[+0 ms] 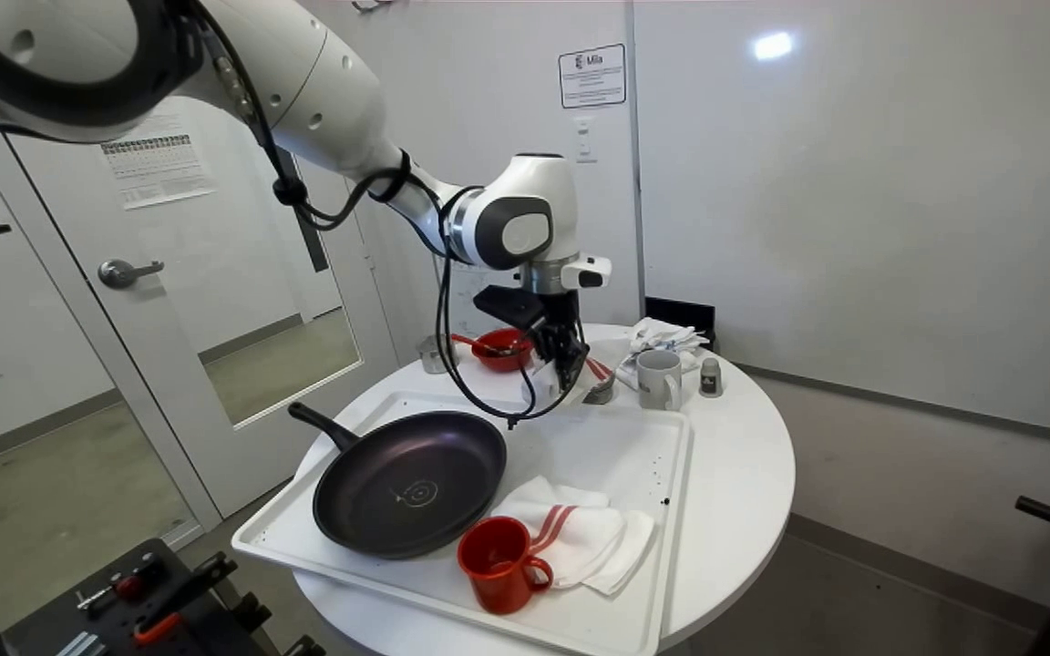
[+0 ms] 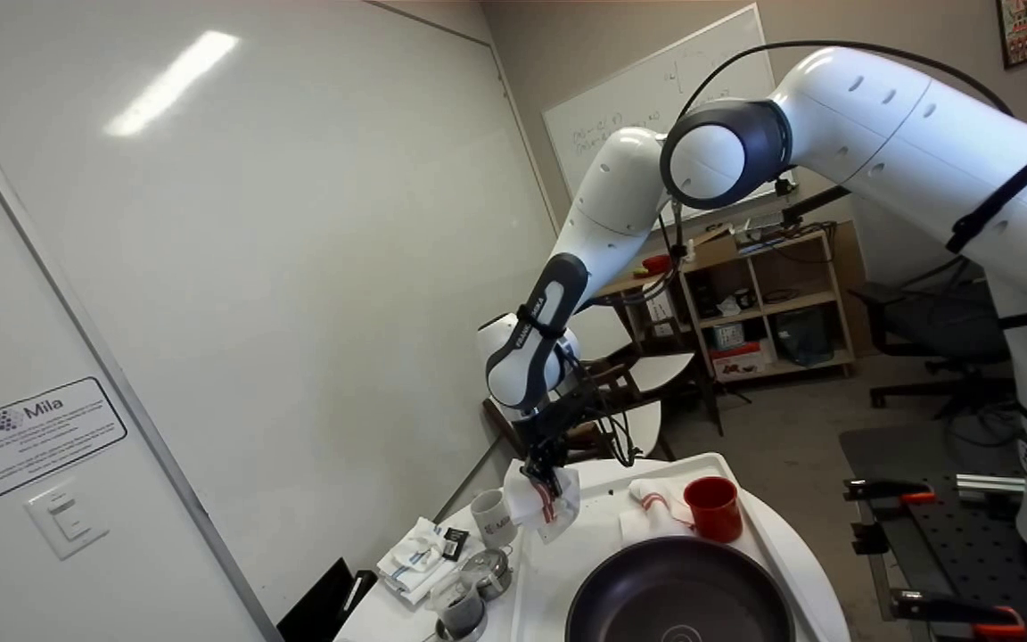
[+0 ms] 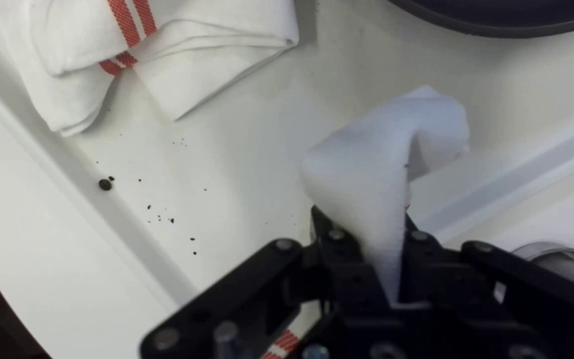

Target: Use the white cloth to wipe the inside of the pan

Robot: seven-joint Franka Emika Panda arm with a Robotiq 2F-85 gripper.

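Note:
My gripper [image 3: 361,222] is shut on the white cloth [image 3: 366,159], which bunches up between the fingers and droops past the fingertips. Part of its red stripe shows on the hanging folds [image 2: 545,508] in an exterior view. Gripper and cloth are up above the far end of the tray, beside the pan and not over it. The pan [image 1: 406,487], round and black with a long handle, rests on the white tray with its inside facing up. Only a piece of the pan's rim [image 3: 506,31] enters the wrist view at the top right.
A folded white towel with red stripes [image 1: 571,538] lies on the tray [image 1: 643,437] next to a red mug [image 1: 499,565]. Beyond the tray stand a red bowl [image 1: 502,351], a grey mug [image 1: 659,378], a small shaker [image 1: 710,377] and more cloths [image 2: 415,557]. Dark crumbs [image 3: 105,184] dot the tray.

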